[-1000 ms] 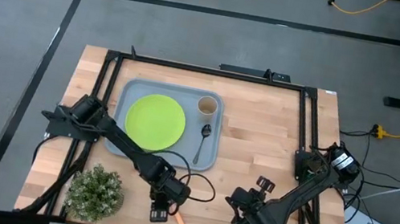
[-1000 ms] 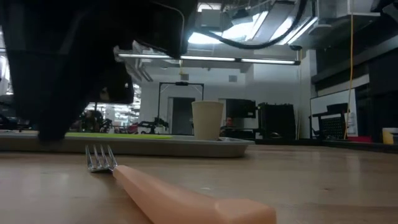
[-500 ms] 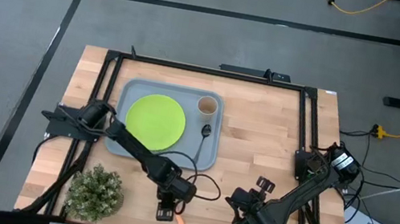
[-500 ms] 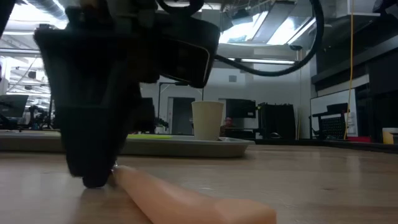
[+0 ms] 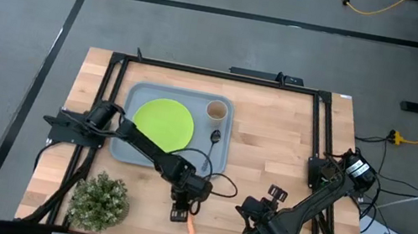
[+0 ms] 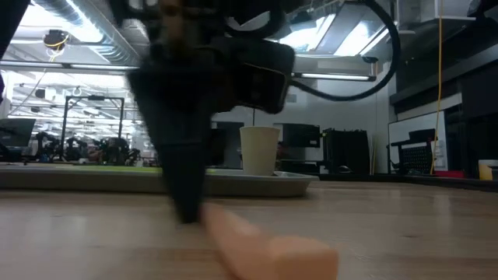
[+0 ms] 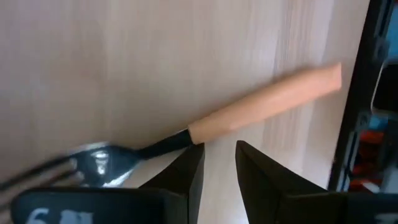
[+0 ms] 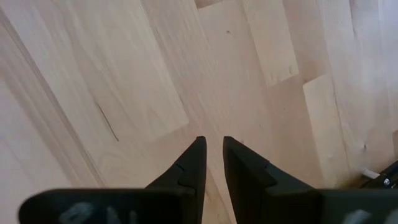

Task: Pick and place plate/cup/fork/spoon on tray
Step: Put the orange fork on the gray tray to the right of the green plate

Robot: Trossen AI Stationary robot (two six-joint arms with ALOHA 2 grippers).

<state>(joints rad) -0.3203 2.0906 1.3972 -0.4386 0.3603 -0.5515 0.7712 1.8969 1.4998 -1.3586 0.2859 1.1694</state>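
Left claw (image 7: 217,165) has slid along the fork (image 7: 249,112) over the last second, fingers slightly apart beside its neck, gripping nothing yet. Fork's still on the desk (image 5: 272,145), outside the tray (image 5: 132,91). Right claw (image 8: 211,155) idles, nearly closed.

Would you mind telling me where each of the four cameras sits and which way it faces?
High view: overhead, straight down on the table; both arms, tray, plate, spoon, cup, plant.
Low view: tabletop height, level toward the room; left gripper by the fork.
Left wrist view: on the left arm, facing the wood; its fingers beside the fork.
Right wrist view: on the right arm, facing bare wood; right gripper.
High, low and left wrist views all share the fork.
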